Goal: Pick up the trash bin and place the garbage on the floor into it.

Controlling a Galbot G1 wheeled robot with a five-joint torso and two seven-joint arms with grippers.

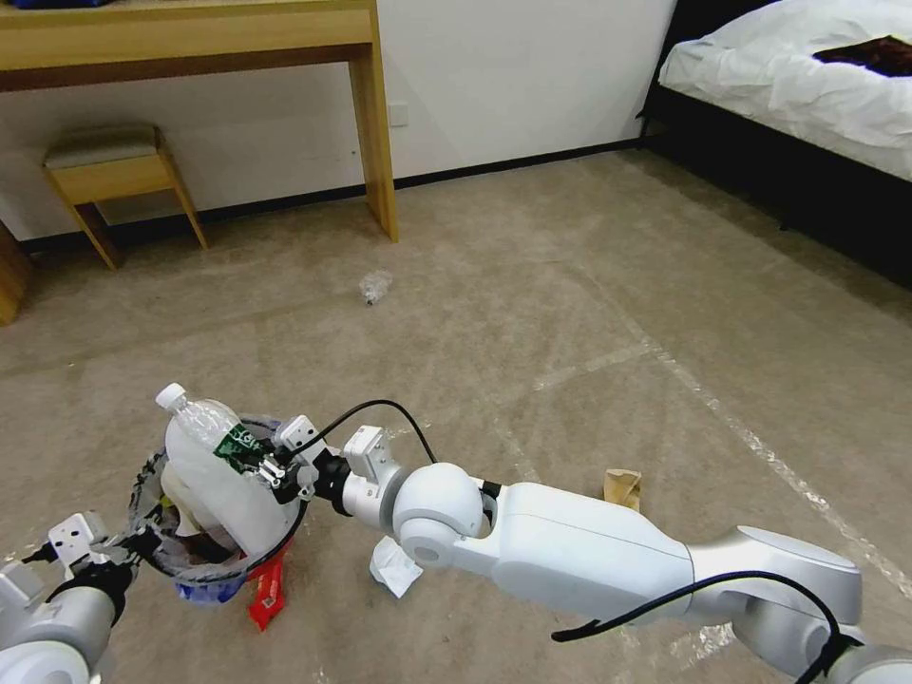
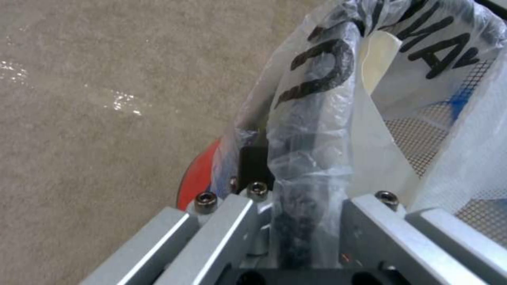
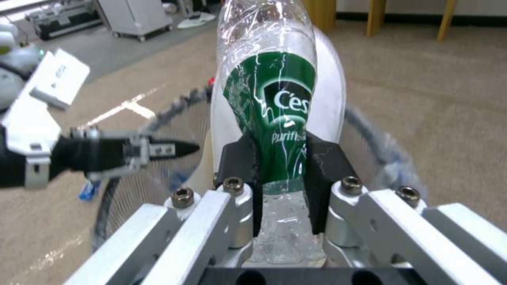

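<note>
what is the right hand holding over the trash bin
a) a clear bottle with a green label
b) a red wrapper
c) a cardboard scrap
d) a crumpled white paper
a: the right hand is shut on the clear bottle with a green label, held above the trash bin.

Right arm reaches in from four o'clock, forearm stretched low toward nine, wrist level, its right gripper [image 1: 269,463] clamped tight across the bottle [image 1: 214,465] at the label. Left arm sits at seven o'clock, elbow tucked, its left gripper [image 1: 142,543] pointing toward three, pinched onto the rim of the trash bin [image 1: 204,570].
</note>
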